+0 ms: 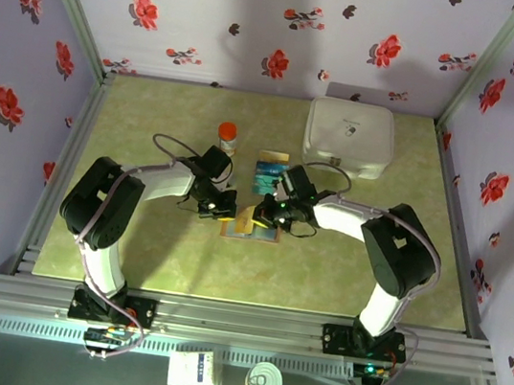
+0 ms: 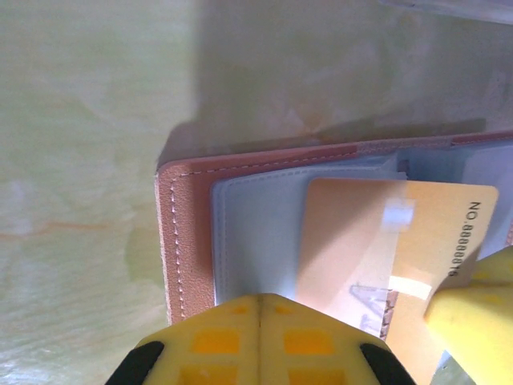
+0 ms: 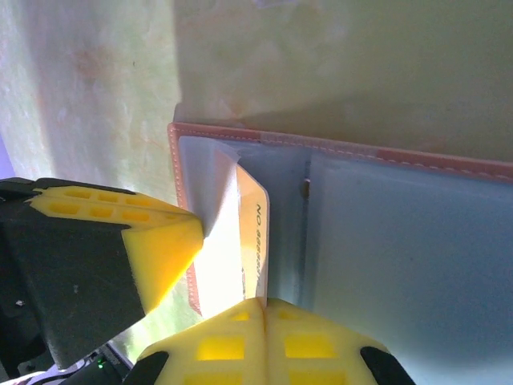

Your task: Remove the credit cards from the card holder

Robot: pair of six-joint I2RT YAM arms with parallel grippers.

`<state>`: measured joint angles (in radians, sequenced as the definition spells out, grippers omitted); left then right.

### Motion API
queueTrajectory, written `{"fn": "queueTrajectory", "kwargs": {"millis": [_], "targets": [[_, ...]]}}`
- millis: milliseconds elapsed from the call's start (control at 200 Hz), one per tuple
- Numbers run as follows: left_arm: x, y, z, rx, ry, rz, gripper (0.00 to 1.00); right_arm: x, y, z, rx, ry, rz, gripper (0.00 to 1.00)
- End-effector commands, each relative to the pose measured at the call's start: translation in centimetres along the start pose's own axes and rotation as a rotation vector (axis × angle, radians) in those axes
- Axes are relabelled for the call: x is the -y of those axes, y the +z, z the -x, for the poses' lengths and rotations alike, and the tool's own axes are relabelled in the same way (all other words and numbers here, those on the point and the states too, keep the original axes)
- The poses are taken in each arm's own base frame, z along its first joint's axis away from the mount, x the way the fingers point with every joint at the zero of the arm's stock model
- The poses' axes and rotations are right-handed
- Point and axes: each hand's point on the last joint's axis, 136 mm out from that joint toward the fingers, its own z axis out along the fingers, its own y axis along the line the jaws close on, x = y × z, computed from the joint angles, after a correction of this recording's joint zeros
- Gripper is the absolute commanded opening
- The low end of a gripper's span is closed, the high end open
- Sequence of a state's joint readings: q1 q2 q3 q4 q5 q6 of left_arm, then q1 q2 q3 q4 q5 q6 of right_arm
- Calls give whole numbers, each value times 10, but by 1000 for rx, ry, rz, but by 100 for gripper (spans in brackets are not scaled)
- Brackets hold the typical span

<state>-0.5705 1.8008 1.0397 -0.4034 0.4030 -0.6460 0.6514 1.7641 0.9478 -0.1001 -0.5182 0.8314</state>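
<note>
The brown card holder (image 1: 235, 231) lies open on the green table, its grey-blue pockets facing up (image 2: 184, 241) (image 3: 401, 241). An orange-yellow credit card (image 2: 353, 241) (image 3: 252, 241) sticks partway out of a pocket. My right gripper (image 3: 263, 309) (image 1: 260, 218) is shut on that card's edge. My left gripper (image 2: 260, 309) (image 1: 220, 208) is shut with nothing in it, and its tip presses on the pocket beside the card. Its yellow finger (image 3: 152, 241) shows in the right wrist view. A teal-blue credit card (image 1: 267, 175) lies on the table just behind the holder.
A white rounded-square case (image 1: 347, 138) stands at the back right. A small bottle with an orange cap (image 1: 228, 136) stands behind the left gripper. Flowered walls close in the table on three sides.
</note>
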Motion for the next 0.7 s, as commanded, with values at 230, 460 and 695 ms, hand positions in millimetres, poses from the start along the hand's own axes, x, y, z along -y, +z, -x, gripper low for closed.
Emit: {"fn": "queueTrajectory", "kwargs": {"millis": [230, 460, 695], "targets": [[-18, -1, -8, -23, -11, 55, 1, 23, -33, -1, 15, -75, -224, 5], [-16, -4, -8, -17, -10, 45, 1, 13, -28, 2, 2, -101, -233, 5], [-16, -4, -10, -18, -13, 41, 1, 4, -13, 1, -16, -100, -231, 9]]}}
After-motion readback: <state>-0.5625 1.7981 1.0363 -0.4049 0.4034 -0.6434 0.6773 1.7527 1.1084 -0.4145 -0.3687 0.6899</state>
